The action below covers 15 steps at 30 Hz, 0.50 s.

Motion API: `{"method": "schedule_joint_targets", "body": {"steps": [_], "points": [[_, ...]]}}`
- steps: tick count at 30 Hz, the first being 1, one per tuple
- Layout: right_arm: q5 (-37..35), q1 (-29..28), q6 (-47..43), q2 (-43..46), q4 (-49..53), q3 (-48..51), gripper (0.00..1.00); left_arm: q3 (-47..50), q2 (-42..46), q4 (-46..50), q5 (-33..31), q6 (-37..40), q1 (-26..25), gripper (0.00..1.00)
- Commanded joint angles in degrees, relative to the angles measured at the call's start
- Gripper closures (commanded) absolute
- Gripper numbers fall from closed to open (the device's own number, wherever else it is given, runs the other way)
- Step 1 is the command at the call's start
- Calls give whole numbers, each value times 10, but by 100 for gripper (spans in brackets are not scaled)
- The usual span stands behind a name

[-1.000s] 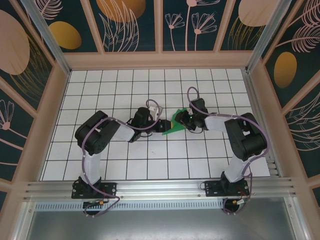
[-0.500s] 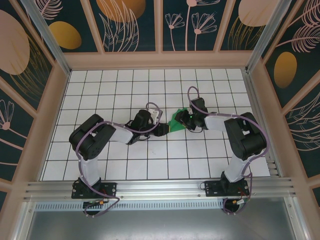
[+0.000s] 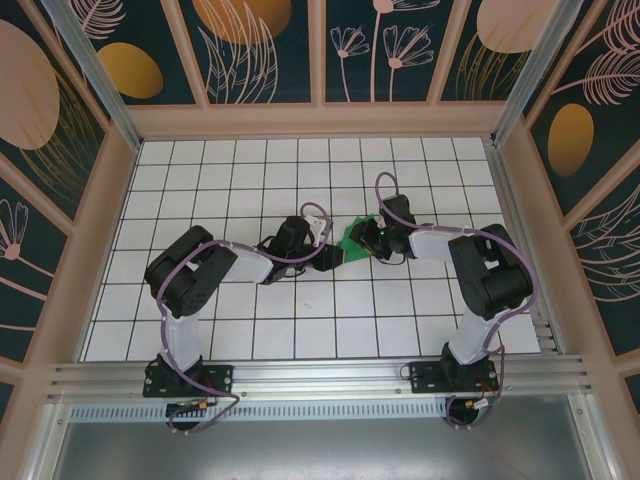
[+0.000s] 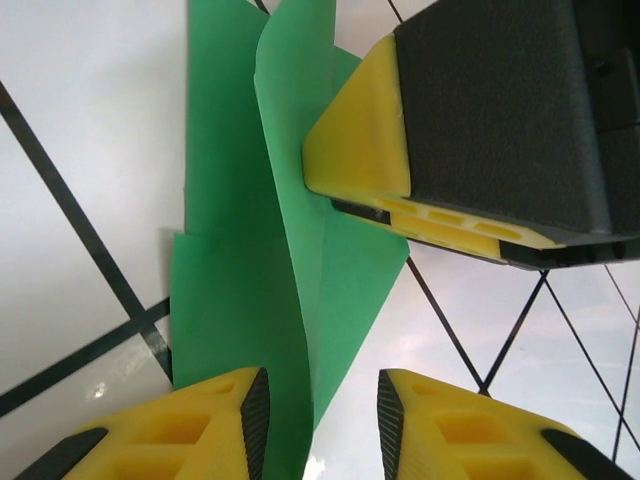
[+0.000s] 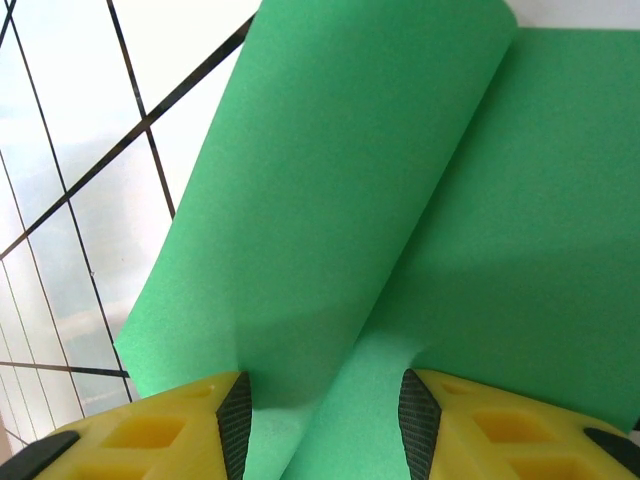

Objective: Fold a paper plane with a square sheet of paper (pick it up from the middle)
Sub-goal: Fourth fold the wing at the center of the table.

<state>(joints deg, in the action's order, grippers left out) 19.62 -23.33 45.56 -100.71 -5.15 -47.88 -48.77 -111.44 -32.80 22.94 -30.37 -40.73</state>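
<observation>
At the table's [image 3: 200, 160] centre, the part-folded thin bright green paper sheet [image 3: 352, 238] is pressed down by the open right pincer [image 3: 372, 240] at 3 o'clock; the left pincer [image 3: 335, 256], at 9 o'clock, straddles a raised flap, jaws apart. Most folds remain undone.

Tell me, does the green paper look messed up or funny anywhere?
Nothing looks torn or damaged. The thin bright green sheet of paper is half-folded, one flap curling up off the white gridded table between the left gripper and right gripper. That fits mid-fold.
</observation>
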Motion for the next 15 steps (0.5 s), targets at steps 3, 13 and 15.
{"method": "schedule_joint_targets", "body": {"steps": [3, 13, 15], "points": [[-27, 10, 1, -36, 38, 4, 53, -27, -22, 36, -21, 43, -8, 63], [-11, 13, -2, -36, 28, 3, 53, -46, -44, 48, -28, 57, -12, 69], [-7, 13, -6, -35, 24, 2, 53, -49, -47, 50, -31, 60, -11, 71]]}}
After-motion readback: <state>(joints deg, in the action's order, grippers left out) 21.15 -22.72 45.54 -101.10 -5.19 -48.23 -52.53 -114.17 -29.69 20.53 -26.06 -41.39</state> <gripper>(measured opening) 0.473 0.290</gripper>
